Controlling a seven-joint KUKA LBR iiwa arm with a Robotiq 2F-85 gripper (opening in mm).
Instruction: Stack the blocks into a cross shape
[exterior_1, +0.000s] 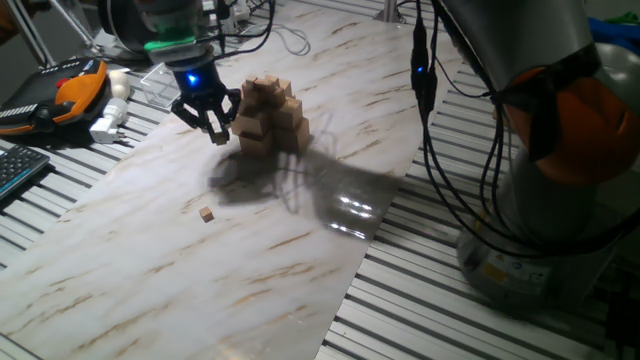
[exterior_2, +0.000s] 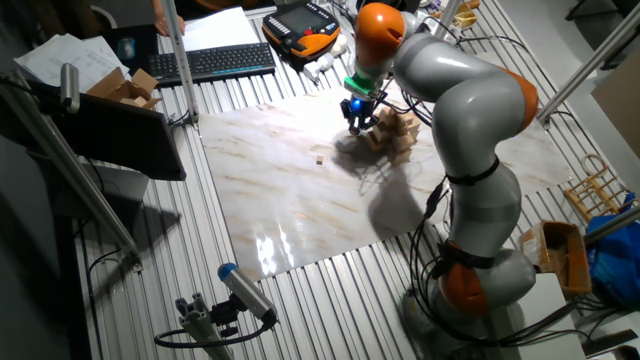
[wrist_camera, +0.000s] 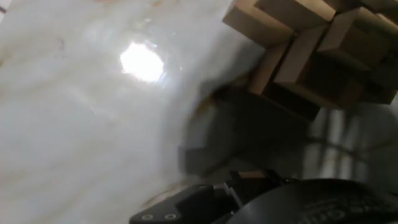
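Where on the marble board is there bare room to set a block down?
Free: the wide marble board from the lone tiny block to its near edge. Crowded: the far end, where the gripper hangs beside the cross-shaped pile.

Grey-and-orange robot arm (exterior_2: 455, 120) reaching from the right across a white marble-patterned board (exterior_2: 300, 200) laid on a ribbed metal table (exterior_2: 330, 300). Black end effector (exterior_2: 356, 124), lit by a blue glow, hanging low just beside the left edge of a tiered pile of light-tan wooden cubes (exterior_2: 393, 132); finger state too small to tell. One tiny light-tan wooden cube (exterior_2: 319, 158) lying alone on the board, left of the pile and apart from it. Black keyboard (exterior_2: 210, 63) near the far edge, orange-and-black handheld pendant (exterior_2: 300, 22) beside it, white papers (exterior_2: 60, 57) at upper left.
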